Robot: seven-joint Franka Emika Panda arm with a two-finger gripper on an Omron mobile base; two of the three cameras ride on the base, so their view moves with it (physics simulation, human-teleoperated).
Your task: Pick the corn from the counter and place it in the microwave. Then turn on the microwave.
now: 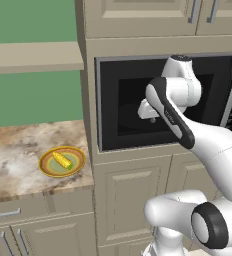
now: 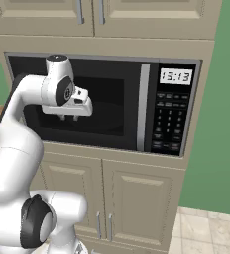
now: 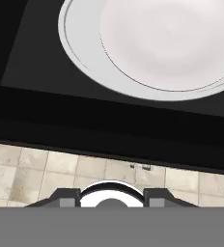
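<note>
Corn (image 1: pixel 62 160) lies on the yellow-rimmed green plate (image 1: pixel 47 169), which sits on the marbled counter (image 1: pixel 23 145) to the left of the cabinet column, well apart from the arm. Microwave (image 2: pixel 107 106) is built into that column; in the right base view its dark glass front, long silver handle (image 2: pixel 143 106), button panel (image 2: pixel 169 121) and lit clock display (image 2: pixel 175 76) are all visible. Gripper (image 2: pixel 69 118) hangs in front of the left half of the microwave opening, pointing downward, with nothing between its fingers in either base view. The hand view looks down onto the white turntable plate (image 3: pixel 157 43) on the black microwave floor, with the black front sill below it and tiled floor (image 3: pixel 32 169) beyond. The fingertips barely show at the bottom of the hand view; the jaws are open. Turntable plate is bare where visible.
</note>
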